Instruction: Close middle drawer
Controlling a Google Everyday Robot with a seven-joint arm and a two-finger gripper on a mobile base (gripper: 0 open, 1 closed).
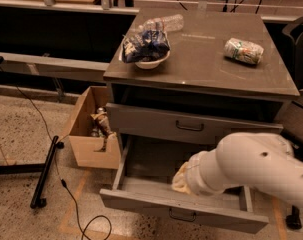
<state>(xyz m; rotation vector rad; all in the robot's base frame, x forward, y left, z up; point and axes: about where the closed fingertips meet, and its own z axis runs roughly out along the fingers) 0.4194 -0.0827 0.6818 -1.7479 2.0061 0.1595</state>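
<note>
The middle drawer (pixel 141 200) is pulled far out at the bottom of the grey cabinet. It is a deep grey box with a small dark bow handle (pixel 182 216) on its front. My white arm (pixel 251 164) comes in from the right and reaches down in front of the open drawer. My gripper (pixel 181 181) is at the arm's tan end, in the air outside the drawer box, seen against its inside. Above it, the other handled drawer front (pixel 191 125) stands only slightly out.
On the cabinet top (pixel 201 69) are a white bowl holding a blue bag (pixel 146 49), a clear bottle (pixel 167 22) and a crumpled can (pixel 244 50). An open cardboard box (pixel 88 144) stands on the floor to the left. A black stand leg (pixel 45 171) and a cable lie on the floor.
</note>
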